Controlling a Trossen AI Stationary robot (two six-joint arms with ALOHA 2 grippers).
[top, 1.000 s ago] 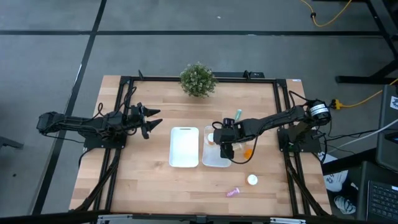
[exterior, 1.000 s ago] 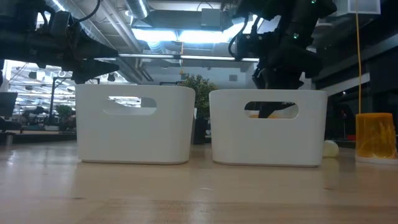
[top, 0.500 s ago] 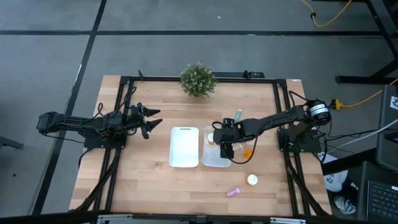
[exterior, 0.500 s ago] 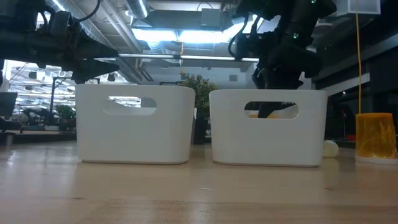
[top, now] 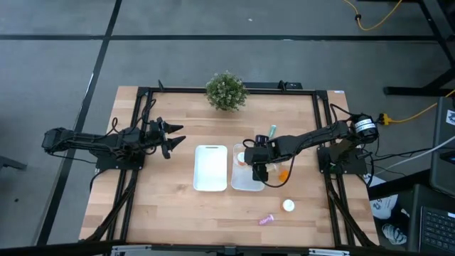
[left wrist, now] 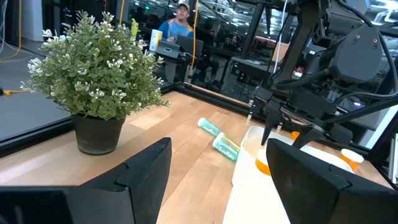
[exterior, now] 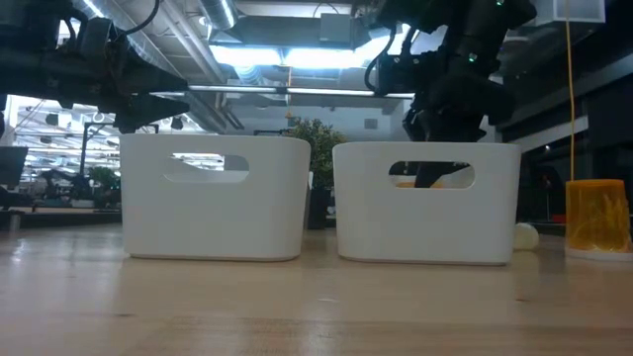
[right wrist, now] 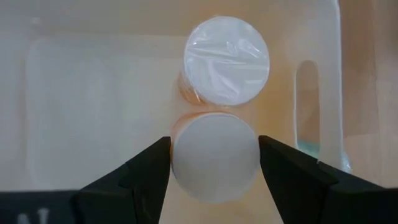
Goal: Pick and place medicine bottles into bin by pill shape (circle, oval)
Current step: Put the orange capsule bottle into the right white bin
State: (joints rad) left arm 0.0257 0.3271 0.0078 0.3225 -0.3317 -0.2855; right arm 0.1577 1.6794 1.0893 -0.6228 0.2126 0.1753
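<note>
While nothing has shifted over the last second, the right bin (top: 248,186) sits under the right gripper (right wrist: 214,163), which stays pinched on an orange bottle (right wrist: 214,155) just beside another (right wrist: 227,59); release looks imminent. Left gripper (top: 173,138) waits spread.

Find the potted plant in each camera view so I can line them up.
High view: potted plant at the table's far edge, middle.
Low view: plant showing between the two white bins.
Left wrist view: plant large, near.
Right wrist view: not in it.
Shared landmark: the white bins.
</note>
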